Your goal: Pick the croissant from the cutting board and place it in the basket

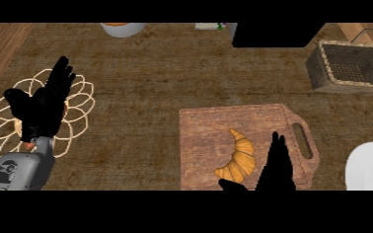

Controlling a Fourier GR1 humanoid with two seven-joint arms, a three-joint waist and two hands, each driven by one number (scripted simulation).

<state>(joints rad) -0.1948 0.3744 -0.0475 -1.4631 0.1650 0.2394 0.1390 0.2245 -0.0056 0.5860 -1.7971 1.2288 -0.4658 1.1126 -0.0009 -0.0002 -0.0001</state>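
A golden croissant [239, 158] lies on the brown cutting board [218, 128], near the board's lower middle. My right hand [277, 170] comes up from the lower edge just right of the croissant, fingers straight and pointing up, thumb tip near the croissant's lower end; it holds nothing. The dark wicker basket [344, 66] stands at the far right, well above the board. My left hand [45, 103] rests open at the left, fingers up, over a wire trivet.
A cream wire trivet [80, 103] lies at the left under my left hand. A white bowl-like object [360, 168] shows at the right edge. A black box [273, 34] and a white-orange cup [122, 28] stand at the back edge.
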